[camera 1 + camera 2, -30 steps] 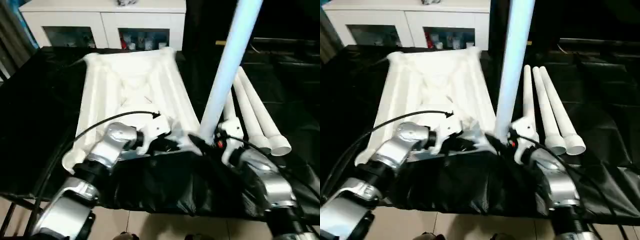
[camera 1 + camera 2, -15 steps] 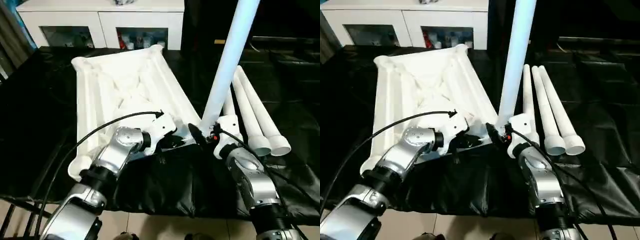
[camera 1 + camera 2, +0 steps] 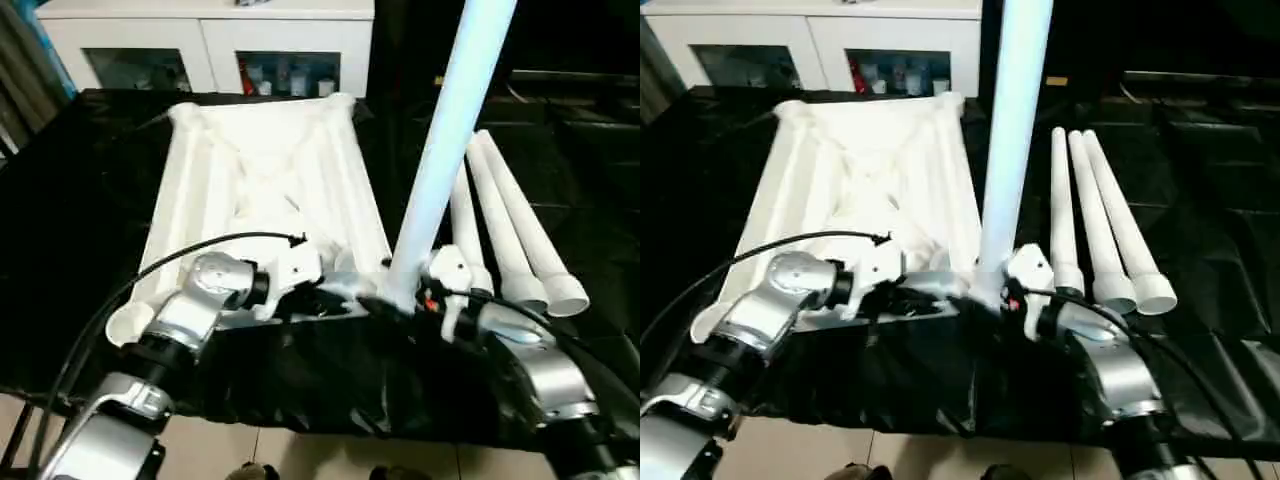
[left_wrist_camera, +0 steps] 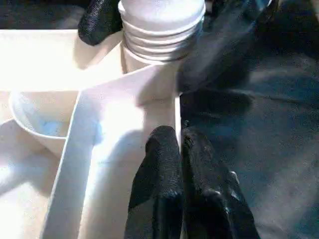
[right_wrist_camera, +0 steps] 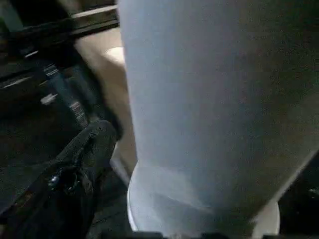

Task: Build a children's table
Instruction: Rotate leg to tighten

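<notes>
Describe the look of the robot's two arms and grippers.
Both forearms are rounded silver metal with black joint rings. The left gripper and right gripper have white housings and black fingers. A thin black cable loops along each arm; a small red mark sits by the right wrist.

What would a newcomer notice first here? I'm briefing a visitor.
A long white tubular leg stands upright in the near right corner socket of the upside-down white plastic tabletop. Three more white legs lie side by side on the black cloth to its right.
</notes>
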### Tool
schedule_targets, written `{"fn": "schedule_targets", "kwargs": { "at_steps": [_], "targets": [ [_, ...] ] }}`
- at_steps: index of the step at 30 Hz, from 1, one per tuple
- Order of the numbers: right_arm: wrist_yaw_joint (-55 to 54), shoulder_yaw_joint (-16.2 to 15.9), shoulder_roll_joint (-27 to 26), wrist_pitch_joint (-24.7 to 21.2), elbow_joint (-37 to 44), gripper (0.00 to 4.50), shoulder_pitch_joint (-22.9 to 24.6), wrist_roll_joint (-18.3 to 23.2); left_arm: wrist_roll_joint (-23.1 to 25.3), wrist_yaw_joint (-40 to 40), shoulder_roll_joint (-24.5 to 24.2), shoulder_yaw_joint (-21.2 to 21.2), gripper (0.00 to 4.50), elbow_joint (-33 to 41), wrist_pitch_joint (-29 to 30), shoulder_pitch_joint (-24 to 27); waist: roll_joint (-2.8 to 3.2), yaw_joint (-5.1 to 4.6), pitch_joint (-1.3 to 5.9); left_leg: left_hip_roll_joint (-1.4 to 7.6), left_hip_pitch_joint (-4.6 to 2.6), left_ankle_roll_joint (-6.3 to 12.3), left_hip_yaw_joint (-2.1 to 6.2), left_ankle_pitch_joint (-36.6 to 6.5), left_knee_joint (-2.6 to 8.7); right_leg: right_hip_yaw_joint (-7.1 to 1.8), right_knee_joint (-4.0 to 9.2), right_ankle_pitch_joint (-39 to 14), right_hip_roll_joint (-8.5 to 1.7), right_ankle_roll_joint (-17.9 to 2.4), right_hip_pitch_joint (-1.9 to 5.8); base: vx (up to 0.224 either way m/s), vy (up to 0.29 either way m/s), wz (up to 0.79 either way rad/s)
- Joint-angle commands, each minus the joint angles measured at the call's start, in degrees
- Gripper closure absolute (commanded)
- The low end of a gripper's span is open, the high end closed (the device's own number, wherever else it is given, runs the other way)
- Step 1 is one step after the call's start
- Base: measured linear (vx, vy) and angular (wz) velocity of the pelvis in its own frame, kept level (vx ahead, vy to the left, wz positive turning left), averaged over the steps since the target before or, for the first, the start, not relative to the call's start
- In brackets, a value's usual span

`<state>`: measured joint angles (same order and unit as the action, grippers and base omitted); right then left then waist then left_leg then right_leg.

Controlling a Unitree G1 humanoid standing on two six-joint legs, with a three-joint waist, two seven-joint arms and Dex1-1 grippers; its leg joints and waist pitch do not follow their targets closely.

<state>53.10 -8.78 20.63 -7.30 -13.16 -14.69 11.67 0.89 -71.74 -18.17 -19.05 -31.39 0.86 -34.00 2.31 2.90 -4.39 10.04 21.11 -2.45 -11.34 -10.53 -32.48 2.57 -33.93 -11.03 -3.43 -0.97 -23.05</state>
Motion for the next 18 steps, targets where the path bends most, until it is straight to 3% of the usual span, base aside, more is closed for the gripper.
{"fn": "schedule_targets", "kwargs": {
  "at_steps": [1, 5, 10, 18],
  "targets": [
    [4.1, -2.5, 1.1, -1.4, 1.6, 0.4, 0.9, 0.8, 0.5, -2.5, -0.1, -2.5, 4.5, 0.3, -0.7, 0.4, -0.26, 0.14, 3.07, 3.64, -0.57, 5.52, 1.4, -10.7, 3.3, -2.74, 4.01, -8.2, -4.85, -14.7, 2.85, 0.0, 0.0, 0.0],
    [9.7, -3.8, 4.9, -2.5, 2.5, 0.4, 0.9, 1.2, -0.3, -5.3, -1.2, -2.6, 4.5, 0.6, -0.9, 0.2, -0.42, 0.95, 3.31, 3.56, -0.5, 6.2, 1.4, -8.7, 3.03, -2.66, 3.67, -5.8, -4.85, -14.9, 3.14, 0.0, 0.0, 0.0],
    [12.8, -4.3, 7.0, -2.9, 3.0, 0.4, 0.8, 1.5, -0.6, -7.9, -2.2, -3.5, 4.5, 1.0, -1.6, 0.6, -0.52, 1.13, 3.36, 3.5, -0.39, 6.51, 1.39, -8.3, 2.9, -2.6, 3.63, -5.8, -4.9, -15.0, 3.1, 0.0, 0.0, 0.0],
    [15.4, -4.9, 8.7, -3.5, 3.4, 1.13, 0.6, 1.3, -0.4, -10.5, -3.1, -4.3, 4.5, 0.7, -2.8, 0.7, -0.48, 1.65, 3.5, 3.57, -0.54, 6.03, 1.39, -8.4, 2.83, -2.61, 3.63, -6.7, -4.87, -14.8, 3.04, 0.0, 0.0, 0.0]
  ]
}}
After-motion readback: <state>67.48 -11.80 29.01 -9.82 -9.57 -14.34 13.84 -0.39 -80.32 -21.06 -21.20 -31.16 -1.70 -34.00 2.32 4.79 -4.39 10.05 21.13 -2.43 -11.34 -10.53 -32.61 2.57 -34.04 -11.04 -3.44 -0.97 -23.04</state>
